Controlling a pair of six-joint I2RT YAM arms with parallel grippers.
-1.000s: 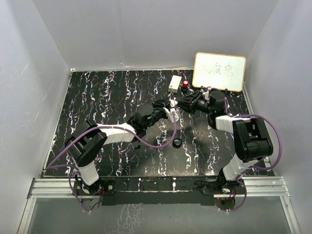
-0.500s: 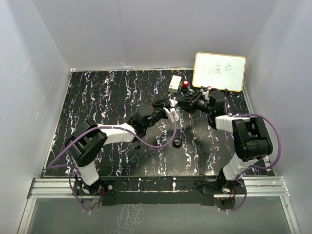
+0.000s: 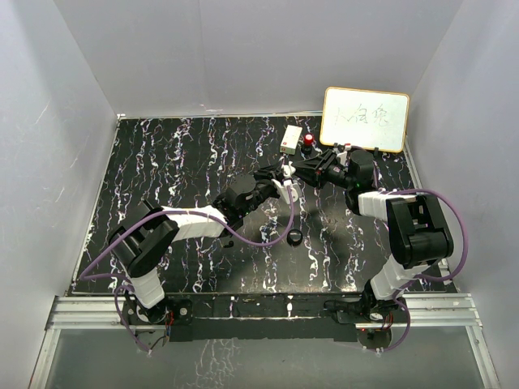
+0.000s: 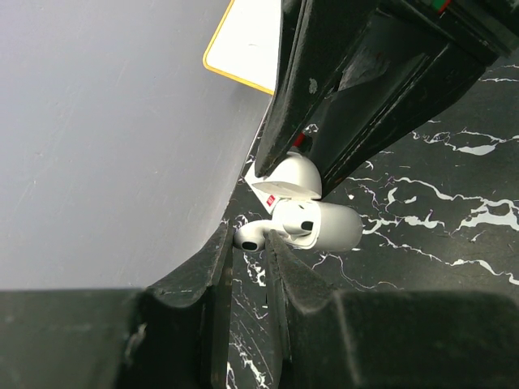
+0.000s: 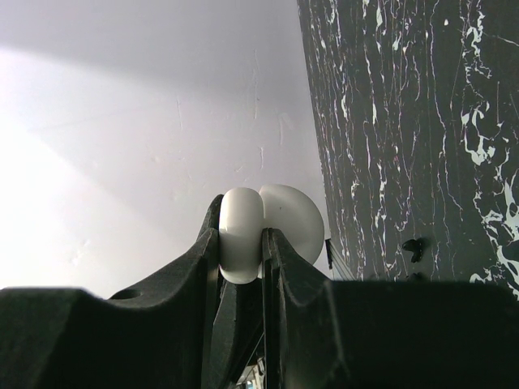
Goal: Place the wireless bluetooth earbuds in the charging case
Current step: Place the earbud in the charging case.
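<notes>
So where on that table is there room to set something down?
Bare: the far-left stretch of the table beyond the left arm, and the strip between the black ring and the near edge. Crowded: far right, by the whiteboard, white box and right arm.

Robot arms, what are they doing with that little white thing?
The right end effector is clamped on a white charging case, whose lid is open. The left end effector pinches one white earbud, with its tip right at the case's opening. The earbud is not seated in the case yet.
</notes>
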